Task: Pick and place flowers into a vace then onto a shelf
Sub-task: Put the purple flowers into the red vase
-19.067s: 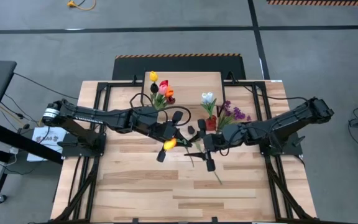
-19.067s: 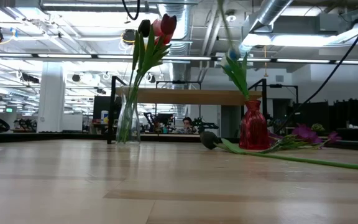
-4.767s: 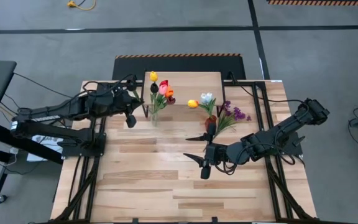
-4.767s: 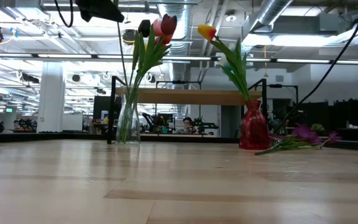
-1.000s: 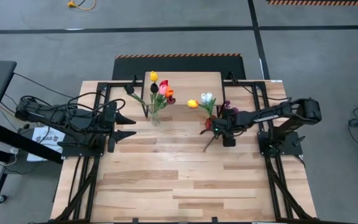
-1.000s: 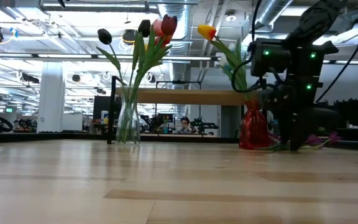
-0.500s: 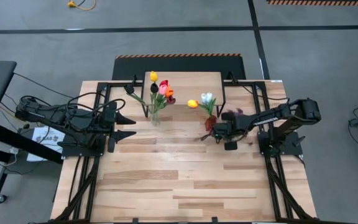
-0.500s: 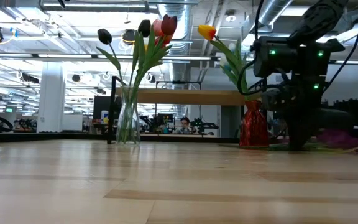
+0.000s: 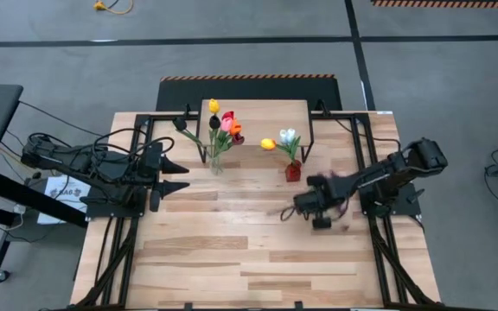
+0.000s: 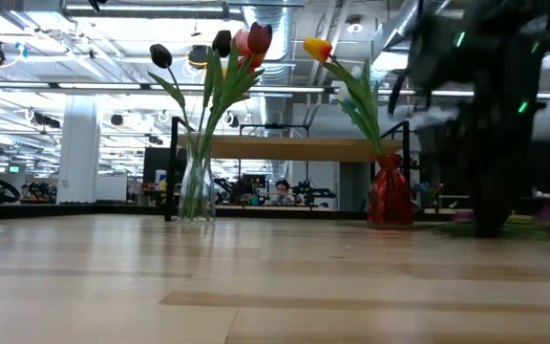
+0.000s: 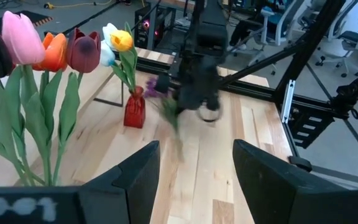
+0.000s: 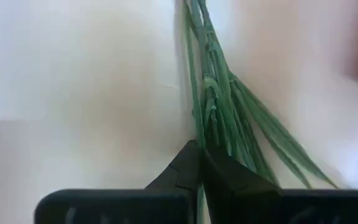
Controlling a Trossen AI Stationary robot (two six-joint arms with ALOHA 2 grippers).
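Pale wood planks make up the worktop (image 9: 232,259), which stands on a grey floor with a long ceiling of pipes and strip lights running off behind it. At the far edge sits the shelf (image 9: 258,108), a small light board on thin black legs. Just in front of it a clear vase (image 10: 197,186) holds tulips (image 9: 223,125) in yellow, pink, red, orange and a dark head leaning out to the left. Near it to the right, a small red vase (image 9: 293,172) carries a yellow tulip (image 9: 268,143) and a white one (image 9: 289,136). The right claw (image 9: 303,207) is low over the worktop, in front of the red vase and a little to its right, with its fingers pinched shut on a bundle of green stems (image 12: 213,106); the wrist camera shows the stems fanning out from between the dark tips. From across the table the bundle looks to be the purple sprig (image 11: 160,93), though it is smeared and I would not swear to the blossoms. The left claw (image 9: 173,175) waits at the left edge of the worktop, well apart from the vases, its two fingers spread wide with nothing between them.
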